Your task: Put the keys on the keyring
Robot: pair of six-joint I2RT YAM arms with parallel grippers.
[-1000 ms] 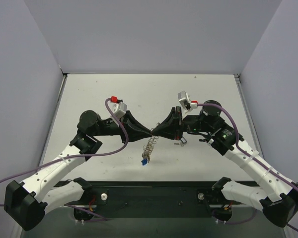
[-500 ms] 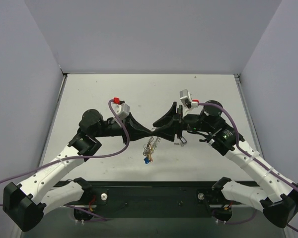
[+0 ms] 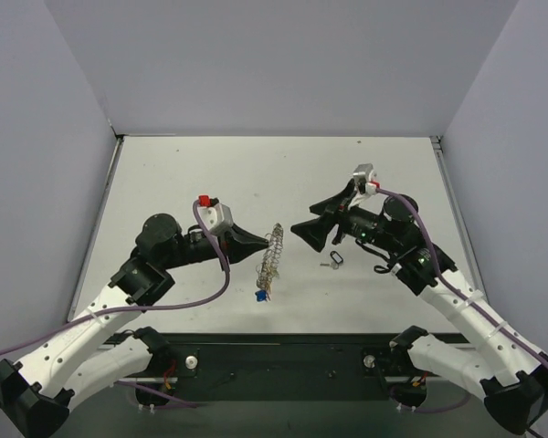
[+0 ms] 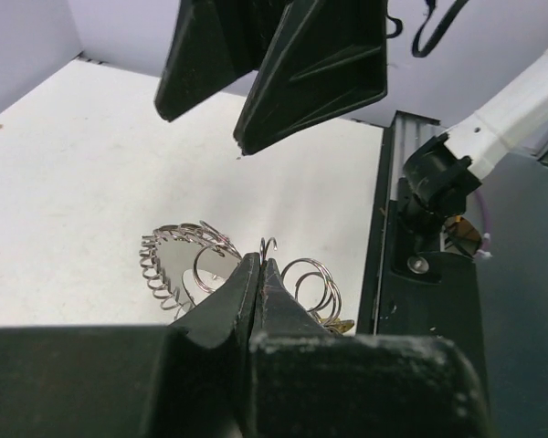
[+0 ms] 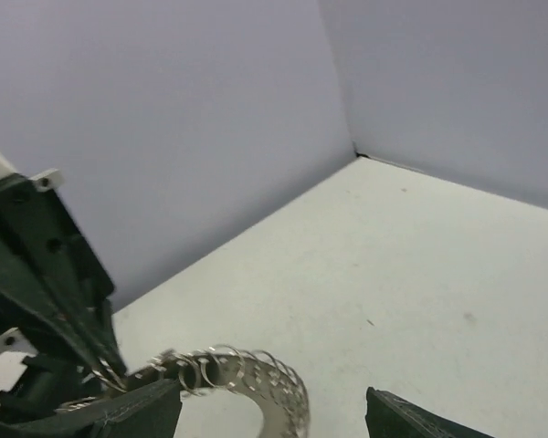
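Keyring (image 3: 272,254), a large silvery metal hoop with a bumpy chain-like rim, sits over the middle of the white desk (image 3: 164,173), pinched at its rim by the left gripper (image 3: 261,243), whose jaws are clamped tight. Right gripper (image 3: 304,236), just beside it, gapes wide, holding nothing. A small blue-headed key (image 3: 263,296) dangles at the hoop's near end.

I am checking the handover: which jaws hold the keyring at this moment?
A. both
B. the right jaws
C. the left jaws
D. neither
C: the left jaws are shut on a wire loop at the rim of the keyring, while the right jaws stand open, apart from it.
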